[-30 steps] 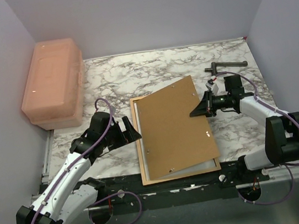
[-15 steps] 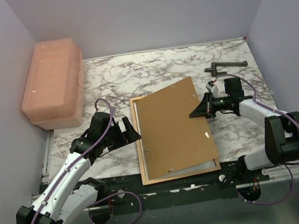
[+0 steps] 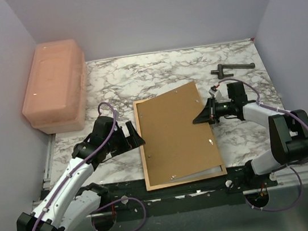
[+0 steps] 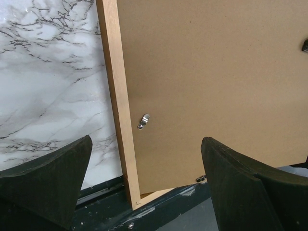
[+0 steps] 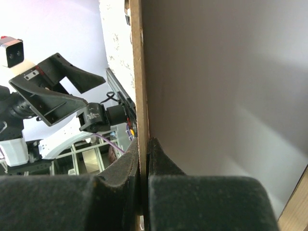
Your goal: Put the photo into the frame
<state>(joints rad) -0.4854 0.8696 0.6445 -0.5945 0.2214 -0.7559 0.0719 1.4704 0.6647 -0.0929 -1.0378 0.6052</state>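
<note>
Frame [image 3: 143, 151] holds a skewed brown backing board [image 3: 177, 135]; right gripper [image 3: 198, 119] pinches its three-o'clock edge, left gripper [image 3: 138, 136], fingers spread, sits at nine o'clock.

The right gripper [image 5: 146, 147] pinches the thin edge of the brown backing board [image 5: 137, 72]; beyond, the left gripper [image 5: 89, 94] gapes wide.

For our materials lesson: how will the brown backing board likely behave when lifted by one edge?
Probably stiff: pinched at one edge by the right gripper, the board looks flat, without sag. Likely light for its size: its edge looks thin. It may pivot in the grip, as it lies askew on the frame.
</note>
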